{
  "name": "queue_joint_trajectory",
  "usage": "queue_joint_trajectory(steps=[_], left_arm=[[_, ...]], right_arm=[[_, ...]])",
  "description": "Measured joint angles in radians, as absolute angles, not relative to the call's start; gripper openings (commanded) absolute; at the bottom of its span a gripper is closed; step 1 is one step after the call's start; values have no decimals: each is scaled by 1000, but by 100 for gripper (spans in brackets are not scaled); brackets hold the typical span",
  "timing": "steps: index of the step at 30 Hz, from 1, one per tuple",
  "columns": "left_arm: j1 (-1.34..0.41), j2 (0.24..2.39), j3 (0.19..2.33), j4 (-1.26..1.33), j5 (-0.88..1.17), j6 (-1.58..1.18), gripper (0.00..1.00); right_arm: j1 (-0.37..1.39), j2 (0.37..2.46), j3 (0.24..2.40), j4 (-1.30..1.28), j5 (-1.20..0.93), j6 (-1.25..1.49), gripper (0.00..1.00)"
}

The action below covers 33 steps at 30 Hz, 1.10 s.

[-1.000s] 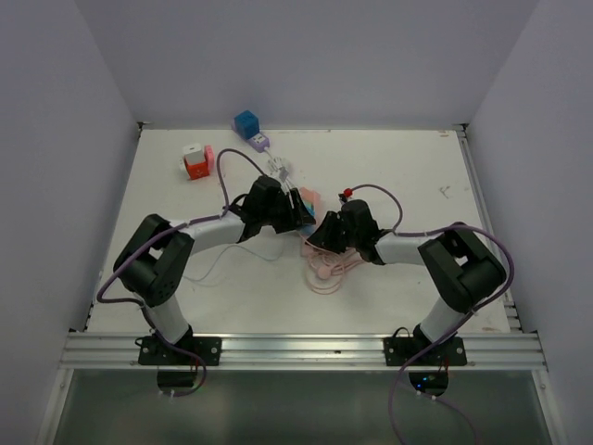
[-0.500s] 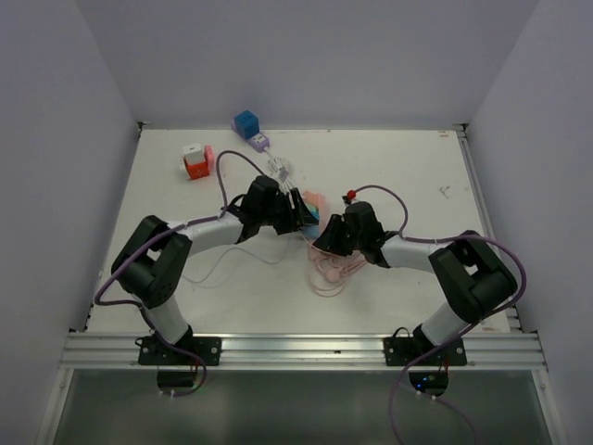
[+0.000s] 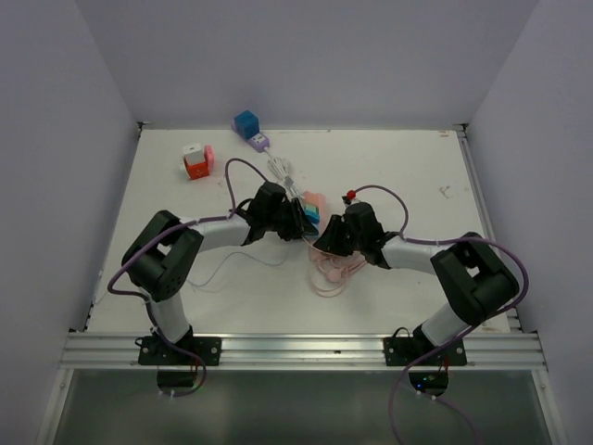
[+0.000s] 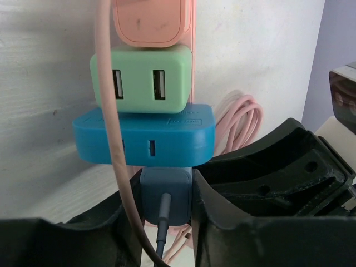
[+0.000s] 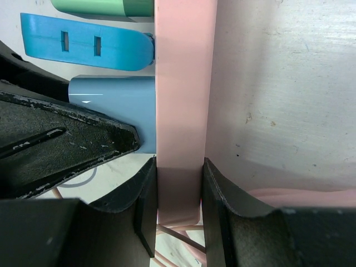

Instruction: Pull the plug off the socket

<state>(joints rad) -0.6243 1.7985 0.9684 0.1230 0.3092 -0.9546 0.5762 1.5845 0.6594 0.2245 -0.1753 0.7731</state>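
Observation:
A pink power strip (image 5: 184, 83) lies mid-table, also in the top view (image 3: 313, 200). Plugged into its side are a pink adapter (image 4: 153, 22), a green USB adapter (image 4: 142, 78), a blue adapter (image 4: 144, 139) and a slate-blue plug (image 4: 166, 192) with a grey cord. My left gripper (image 4: 166, 194) is shut on the slate-blue plug, which sits in its socket. My right gripper (image 5: 179, 183) is shut on the near end of the strip. In the top view the left gripper (image 3: 298, 221) and the right gripper (image 3: 324, 237) stand close together at the strip.
The strip's pink cable (image 3: 329, 269) lies coiled in front of the right gripper. An orange and white cube (image 3: 195, 161) sits at the back left. A blue cube (image 3: 246, 122) with a purple plug (image 3: 258, 141) and white cord (image 3: 281, 170) lies at the back.
The left gripper has shifted right, closer to the strip. The right gripper and the strip moved slightly right.

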Motion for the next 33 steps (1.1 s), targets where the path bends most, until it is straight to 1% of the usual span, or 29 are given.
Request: queue_joint_trajectory(steps=[1,2,4,5,12,23,33], left_arm=[[-624,1799,969,125,312,-959,24],[-625,1799,969,126,311,-958,15],[-625,1799,969,126,312,-960,7],[-625,1799,969,126,312,-960,0],[-629,1777,955,125,302,-961,0],[-627,1696,888,141,285,-1005,0],[-614,1670,884,115,280,-1023,0]], right_arm=[[576,1583,659,223,-174,773,0],[576,1581,658,223,-172,773,0],[576,1577,655,223,-168,772,0],[576,1576,654,223,-166,772,0],[581,1553,636,225,-141,769,0],[572,1517,607,266,-194,767,0],[572,1517,607,292,-206,758,0]])
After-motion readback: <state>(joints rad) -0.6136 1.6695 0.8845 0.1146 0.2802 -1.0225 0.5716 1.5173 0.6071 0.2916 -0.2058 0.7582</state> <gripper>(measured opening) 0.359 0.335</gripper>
